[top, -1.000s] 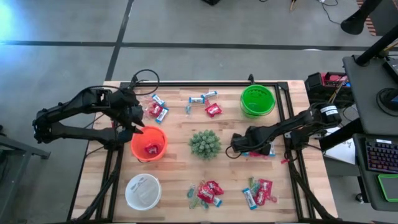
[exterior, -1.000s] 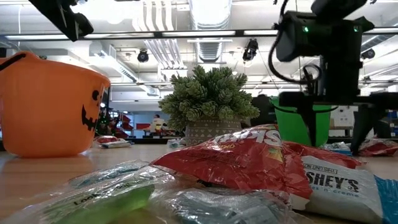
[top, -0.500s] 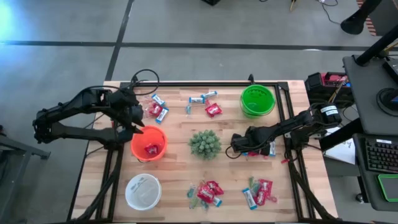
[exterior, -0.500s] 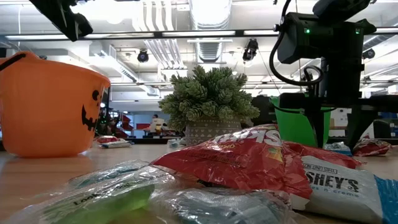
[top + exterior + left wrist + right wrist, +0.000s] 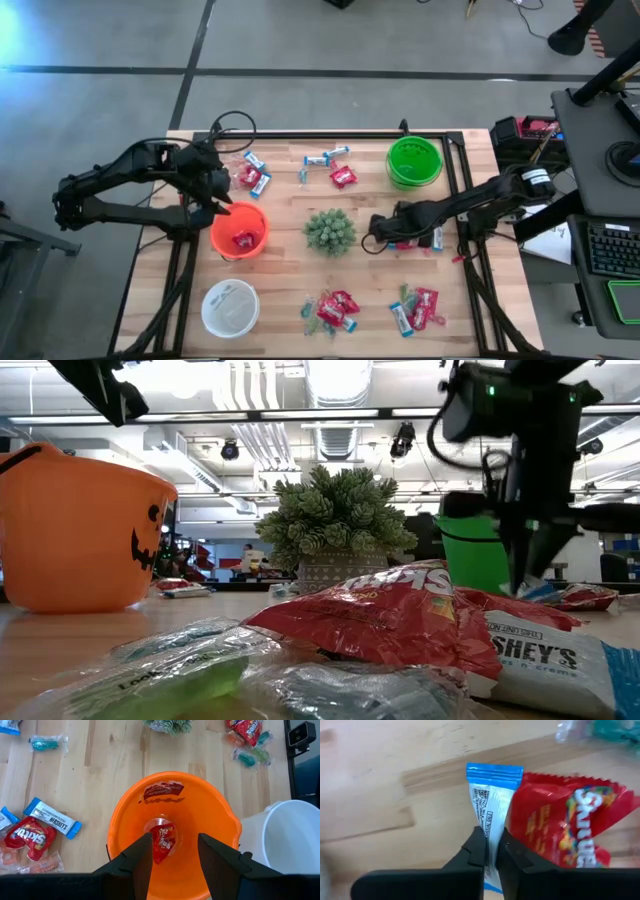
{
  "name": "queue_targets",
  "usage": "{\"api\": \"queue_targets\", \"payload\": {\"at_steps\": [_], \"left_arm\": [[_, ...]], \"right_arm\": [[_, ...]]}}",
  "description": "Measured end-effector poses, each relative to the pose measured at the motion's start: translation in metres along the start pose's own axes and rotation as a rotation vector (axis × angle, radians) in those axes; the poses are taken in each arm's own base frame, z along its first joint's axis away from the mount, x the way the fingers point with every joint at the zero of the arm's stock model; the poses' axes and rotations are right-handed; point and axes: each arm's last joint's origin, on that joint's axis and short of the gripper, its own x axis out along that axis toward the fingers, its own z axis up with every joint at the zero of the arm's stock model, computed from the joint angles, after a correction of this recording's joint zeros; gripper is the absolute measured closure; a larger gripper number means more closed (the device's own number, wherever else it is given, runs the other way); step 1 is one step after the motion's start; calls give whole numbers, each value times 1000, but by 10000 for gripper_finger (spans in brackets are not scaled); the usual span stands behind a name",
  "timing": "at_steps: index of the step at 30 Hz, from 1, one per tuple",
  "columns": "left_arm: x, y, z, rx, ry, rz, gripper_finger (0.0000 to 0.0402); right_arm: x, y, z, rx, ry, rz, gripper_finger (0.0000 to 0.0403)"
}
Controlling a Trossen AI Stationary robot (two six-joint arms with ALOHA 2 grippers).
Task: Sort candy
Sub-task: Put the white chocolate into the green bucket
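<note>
Two dark fingers of the right gripper (image 5: 491, 851) are pinched together on a blue-and-white wrapped bar (image 5: 491, 802), which stands between them with fine print on its white face too small to read. Just beside it, touching, lies a red packet (image 5: 570, 827) lettered in white, the word only partly legible. In the high view this gripper is low over the table (image 5: 280, 262) just to the right of the spiky plant (image 5: 329, 230).

The left gripper (image 5: 173, 851) hangs over the orange bucket (image 5: 220, 827), fingers (image 5: 138, 857) parted and holding nothing; a red packet in the bucket (image 5: 161, 841) lies at the bottom. Beside the bucket on the wood lie a bar marked HERSHEY'S (image 5: 52, 818) and a Skittles packet (image 5: 30, 835).

Nearest the low camera, a heap of candy (image 5: 400, 625) shows "SHEY'S" on a white wrapper. The white bowl (image 5: 230, 307) stands at the near left corner. Farther sweets (image 5: 330, 163) lie scattered beyond the plant.
</note>
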Motion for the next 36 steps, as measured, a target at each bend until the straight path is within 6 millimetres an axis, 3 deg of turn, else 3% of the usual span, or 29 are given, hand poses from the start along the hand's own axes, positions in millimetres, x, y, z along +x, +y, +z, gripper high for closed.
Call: {"api": "queue_targets", "payload": {"at_steps": [7, 15, 26, 36], "left_arm": [[0, 0, 0, -26, 2, 0, 263], [3, 3, 2, -72, 19, 47, 263], [11, 6, 13, -205, -8, 53, 263], [3, 8, 30, -336, -81, 103, 263]], "right_arm": [[-32, 6, 4, -69, 1, 136, 390], [-82, 5, 26, -113, -198, 346, 390], [-131, -16, 81, -194, -407, 323, 390], [-148, -28, 136, -270, -465, 260, 390]]}}
